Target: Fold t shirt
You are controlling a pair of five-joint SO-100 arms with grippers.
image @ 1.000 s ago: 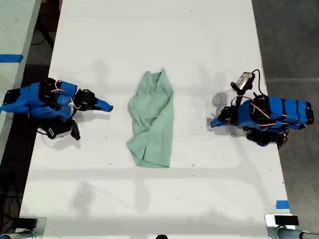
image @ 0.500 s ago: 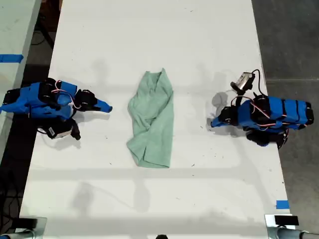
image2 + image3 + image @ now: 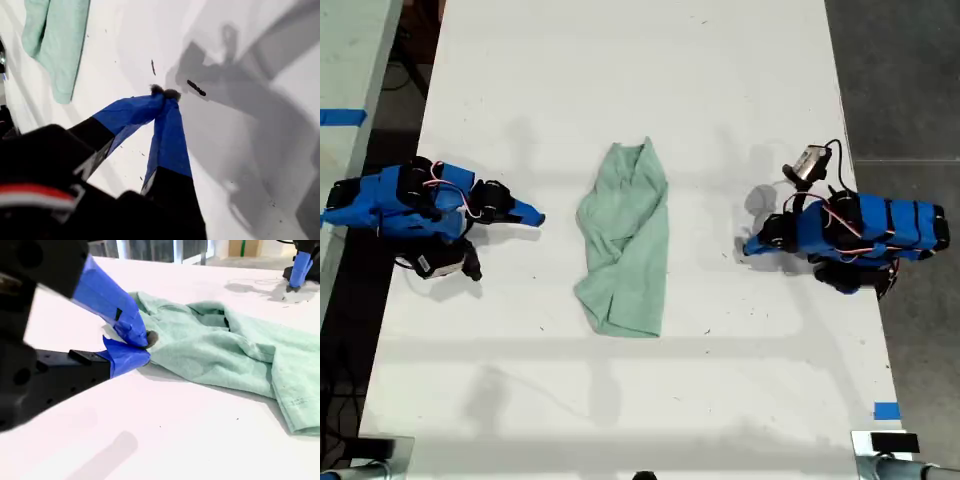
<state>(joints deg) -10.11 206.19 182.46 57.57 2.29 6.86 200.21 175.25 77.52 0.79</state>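
Note:
The pale mint-green t shirt (image 3: 625, 245) lies crumpled in a long bundle on the middle of the white table (image 3: 620, 60). My first gripper (image 3: 747, 246) rests at the exterior view's right, pointing at the shirt from about a hand's width away. Its blue fingers (image 3: 170, 135) are shut with nothing between them, and the t shirt (image 3: 57, 45) lies well beyond them. My second gripper (image 3: 538, 215) sits at the exterior view's left, shut and empty, just short of the shirt's edge. Its wrist view shows the gripper (image 3: 144, 345) shut just before the t shirt (image 3: 225, 347).
A strip of blue tape (image 3: 886, 410) marks the table near the exterior view's lower right. Another table with blue tape (image 3: 342, 116) stands past the exterior view's left edge. Dark floor (image 3: 900, 80) borders the table on the exterior view's right.

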